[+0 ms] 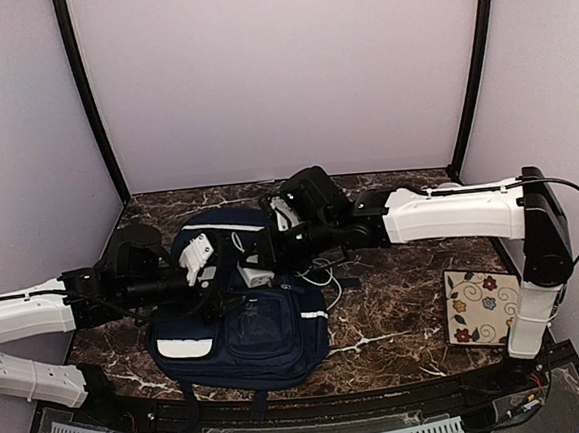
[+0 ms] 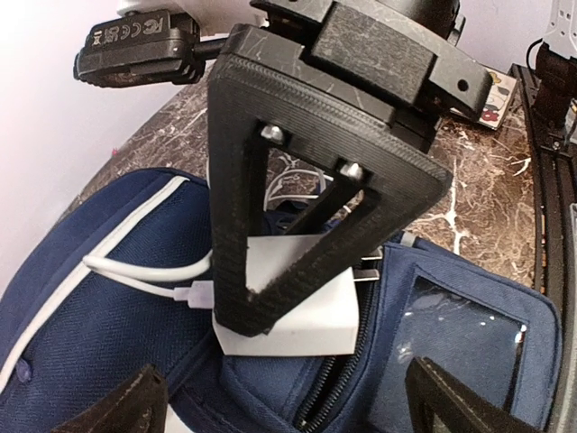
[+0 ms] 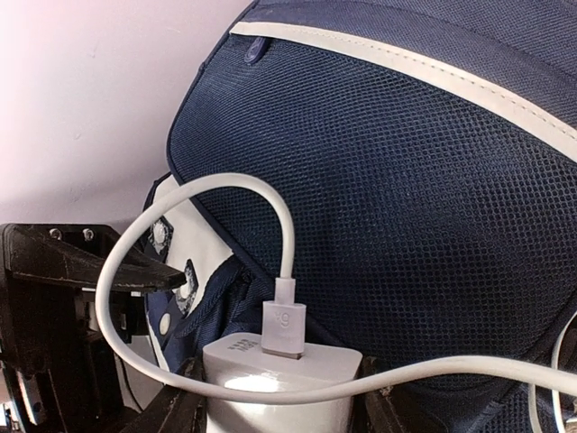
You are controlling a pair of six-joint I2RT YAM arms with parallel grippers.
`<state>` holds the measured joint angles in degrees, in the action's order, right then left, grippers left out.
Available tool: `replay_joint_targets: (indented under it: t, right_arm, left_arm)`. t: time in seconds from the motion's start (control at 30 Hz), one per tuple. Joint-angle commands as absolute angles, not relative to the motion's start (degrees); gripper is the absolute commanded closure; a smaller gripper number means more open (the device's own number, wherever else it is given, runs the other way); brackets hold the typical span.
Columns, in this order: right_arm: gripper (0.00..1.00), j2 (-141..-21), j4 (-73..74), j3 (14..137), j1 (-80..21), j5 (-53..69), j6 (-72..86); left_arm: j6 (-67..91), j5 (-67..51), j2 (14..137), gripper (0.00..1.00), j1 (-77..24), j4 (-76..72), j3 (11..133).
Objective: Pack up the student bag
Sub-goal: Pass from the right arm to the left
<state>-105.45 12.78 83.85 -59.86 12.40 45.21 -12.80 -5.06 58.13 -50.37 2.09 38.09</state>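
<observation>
The navy-blue student bag (image 1: 240, 331) lies flat at the table's middle left, a front pocket unzipped (image 2: 347, 388). My right gripper (image 1: 257, 272) is shut on a white charger block (image 3: 279, 388) with its white cable (image 3: 185, 194) plugged in. It holds the block right at the open pocket's mouth (image 2: 297, 311). My left gripper (image 2: 288, 406) is wide open and empty. It hovers over the bag beside the charger, its fingertips (image 2: 122, 406) on either side of the pocket. It also shows in the top view (image 1: 212, 276). The bag's mesh side (image 3: 406, 180) fills the right wrist view.
A floral-patterned square card (image 1: 480, 307) lies at the table's right near the right arm's base. Loose white cable (image 1: 326, 274) trails on the marble to the right of the bag. A dark rail (image 1: 284, 397) runs along the table's near edge.
</observation>
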Motion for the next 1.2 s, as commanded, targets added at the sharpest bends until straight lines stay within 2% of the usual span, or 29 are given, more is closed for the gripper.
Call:
replay_joint_targets:
  t: [0.0, 0.17, 0.33, 0.37, 0.47, 0.53, 0.6, 0.7, 0.83, 0.97, 1.13, 1.17]
  right_arm:
    - [0.68, -105.4, 10.8, 83.7, -60.0, 13.4, 46.8]
    - [0.69, -105.7, 10.4, 83.8, -59.8, 13.9, 46.7]
    - [0.69, -105.6, 10.3, 83.8, -59.6, 14.0, 46.5]
    - [0.69, -105.5, 10.1, 83.7, -59.5, 14.0, 46.5]
    - [0.69, -105.4, 9.6, 83.2, -59.4, 14.7, 46.3]
    - [0.66, -105.5, 9.6, 83.4, -59.4, 15.7, 45.8]
    - [0.60, -105.4, 10.2, 83.6, -59.4, 16.3, 45.0]
    - [0.42, -104.1, 10.9, 83.4, -58.8, 17.7, 43.3]
    - [0.02, -100.0, 13.4, 82.7, -56.1, 25.2, 35.7]
    - [0.00, -93.4, 18.1, 82.7, -52.3, 30.7, 24.6]
    - [0.00, -92.2, 2.5, 77.0, -47.7, 39.8, 17.6]
    - [0.00, -94.1, 1.5, 77.7, -47.0, 41.8, 16.9]
  left_arm:
    - [-17.2, -0.7, 58.7, 0.08, -50.5, -10.1, 35.0]
    - [-17.4, -0.2, 62.7, 0.17, -50.5, -14.3, 35.5]
    - [-17.2, -6.0, 66.1, 0.23, -50.5, -14.2, 36.5]
    - [-17.2, -6.1, 66.3, 0.27, -50.5, -14.0, 36.4]
    - [-17.4, -5.9, 66.2, 0.51, -50.4, -14.2, 35.8]
    - [-17.7, -6.3, 65.7, 0.59, -50.5, -14.5, 35.7]
    - [-18.0, -7.5, 65.0, 0.68, -50.4, -14.6, 35.3]
    - [-18.6, -8.3, 64.0, 0.79, -50.4, -14.8, 34.2]
    - [-19.4, -10.0, 62.7, 0.82, -50.4, -14.5, 33.0]
    - [-21.0, -15.2, 61.1, 0.85, -50.3, -15.5, 31.0]
    - [-22.7, -15.0, 60.5, 1.00, -49.9, -19.1, 30.0]
    - [-23.2, -14.8, 60.7, 1.00, -49.8, -19.2, 30.4]
